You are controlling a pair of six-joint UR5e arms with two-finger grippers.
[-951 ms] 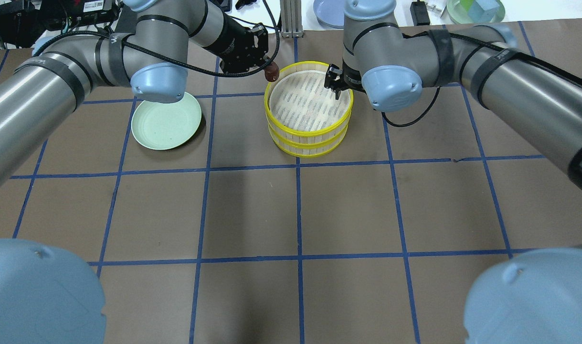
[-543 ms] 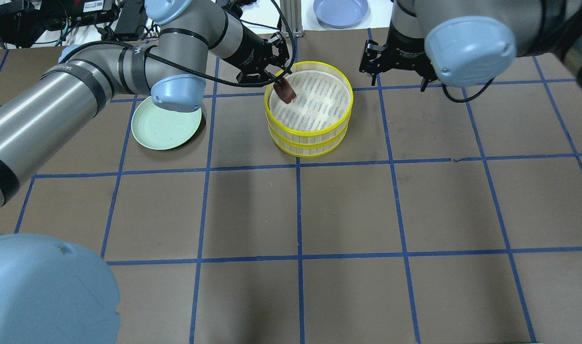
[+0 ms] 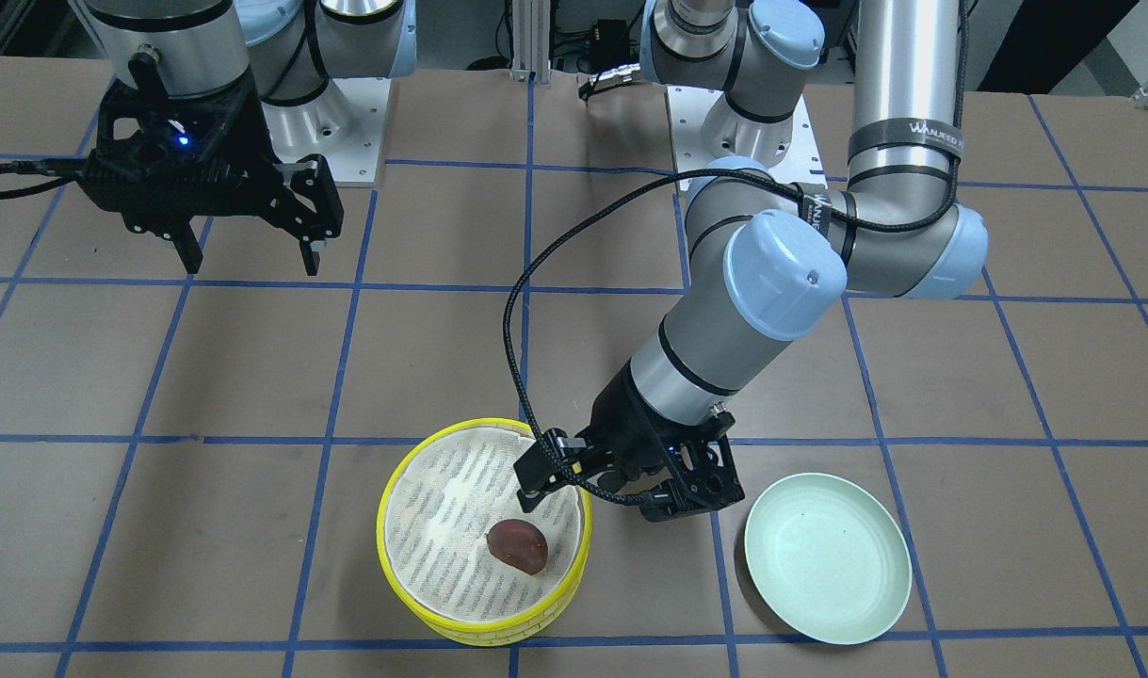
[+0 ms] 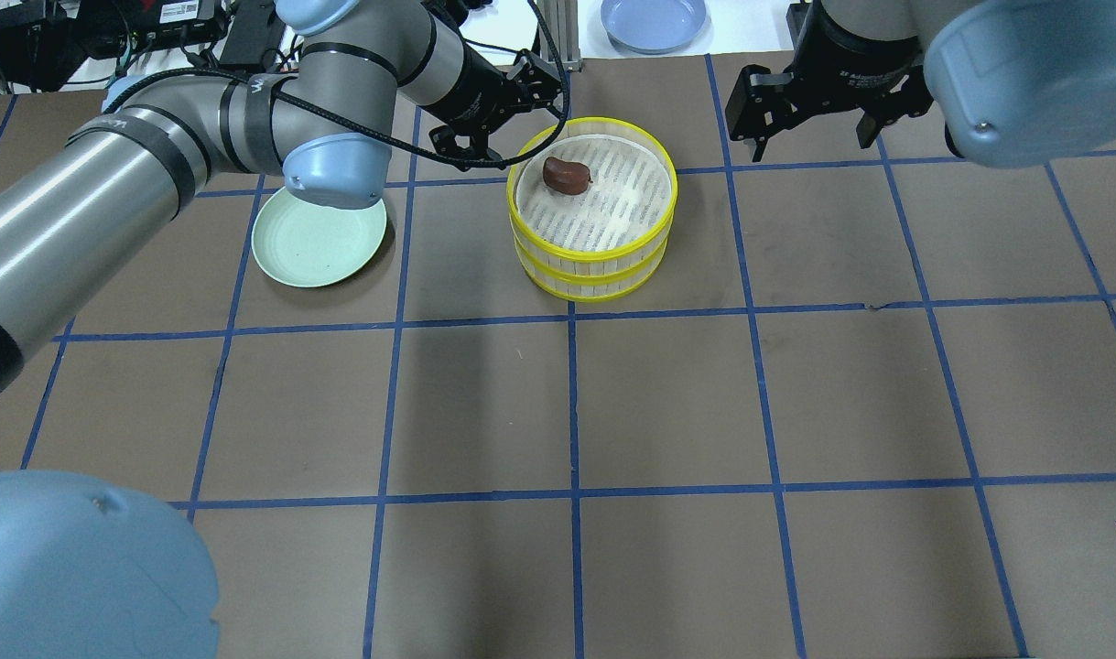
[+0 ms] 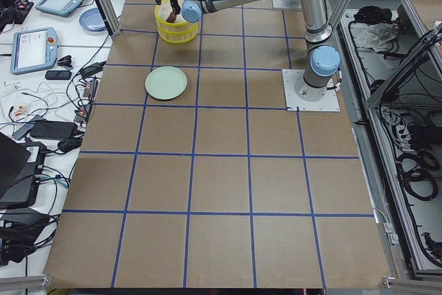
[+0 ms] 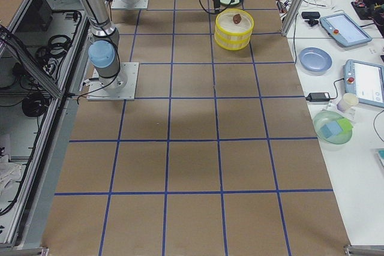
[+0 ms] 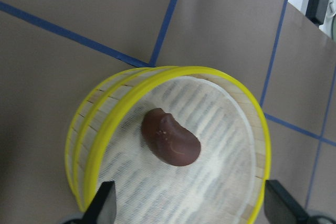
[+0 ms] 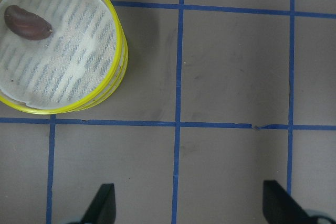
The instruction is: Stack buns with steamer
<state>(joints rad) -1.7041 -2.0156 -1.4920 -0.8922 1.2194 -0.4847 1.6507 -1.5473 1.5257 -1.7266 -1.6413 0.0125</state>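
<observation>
The yellow-rimmed steamer (image 4: 592, 261) stands as two stacked tiers at the back middle of the table. The dark reddish-brown bun (image 4: 566, 175) lies loose on the top tier's white liner, near the back left rim; it also shows in the front view (image 3: 517, 546) and the left wrist view (image 7: 170, 137). The pale cream-white bun is not in view. My left gripper (image 4: 501, 117) is open and empty, just behind and left of the steamer. My right gripper (image 4: 809, 128) is open and empty, raised to the right of the steamer, apart from it.
The pale green plate (image 4: 318, 243) lies empty to the left of the steamer, under my left arm's elbow. A blue plate (image 4: 654, 20) and cables lie beyond the table's back edge. Blue tape lines grid the brown table.
My left gripper carried the brown bun over the steamer, let it go onto the top tier and drew back to the left. My right gripper moved from the steamer's rim to the right.
</observation>
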